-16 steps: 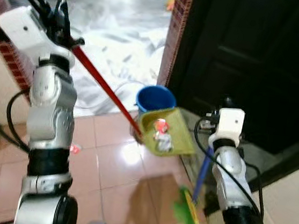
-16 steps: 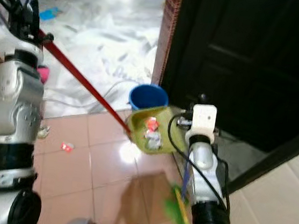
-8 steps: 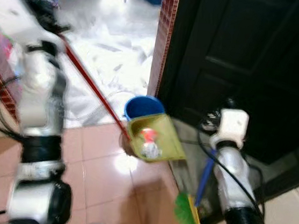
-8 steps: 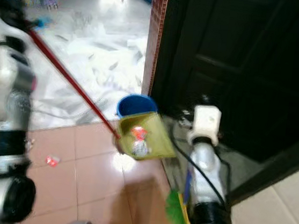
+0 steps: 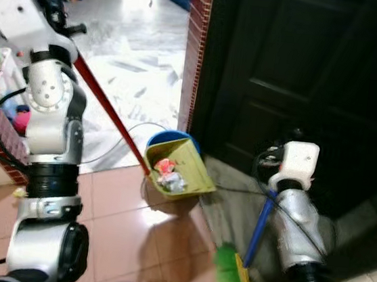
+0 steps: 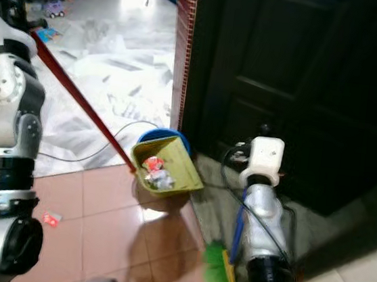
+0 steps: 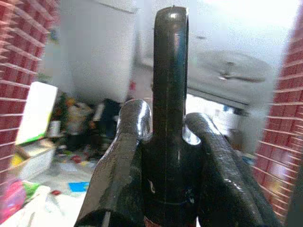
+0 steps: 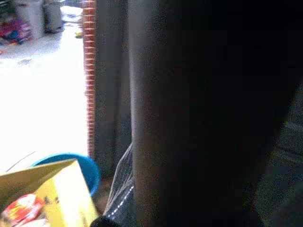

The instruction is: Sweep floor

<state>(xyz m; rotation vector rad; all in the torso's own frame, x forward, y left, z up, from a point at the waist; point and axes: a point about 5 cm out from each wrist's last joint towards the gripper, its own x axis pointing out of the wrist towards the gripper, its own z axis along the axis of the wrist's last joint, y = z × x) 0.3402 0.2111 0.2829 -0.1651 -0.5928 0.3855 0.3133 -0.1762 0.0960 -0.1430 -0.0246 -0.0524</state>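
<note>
Left eye view: the left gripper [image 5: 54,4] is up high far out in front of the robot on the left, holding the top end of the dustpan's red handle [image 5: 106,115]. The handle's long axis slopes down and away to the right, ending at the yellow-green dustpan [image 5: 175,170], which hangs with crumpled litter [image 5: 169,175] in it right at the rim of the blue bin [image 5: 163,138]. So the bin sits just behind and under the pan, and my guess is the dump comes down to tipping that far end over the rim. The right arm is nearer the bin, but it's busy with the broom's blue stick [image 5: 258,225], green bristles [image 5: 230,280] down at the floor.

Right eye view: same scene, plus one stray red scrap [image 6: 50,218] lying on the tiles near the left arm (still to be swept, I'd say).

Left wrist view: the two black fingers [image 7: 128,156] are clamped on either side of the handle's dark end [image 7: 169,85], so it's a firm closed grip.

Right wrist view: mostly a dark blur up close, can't tell what those fingers are doing; you do get the bin [image 8: 87,166] sitting directly behind the pan's edge [image 8: 52,189]
</note>
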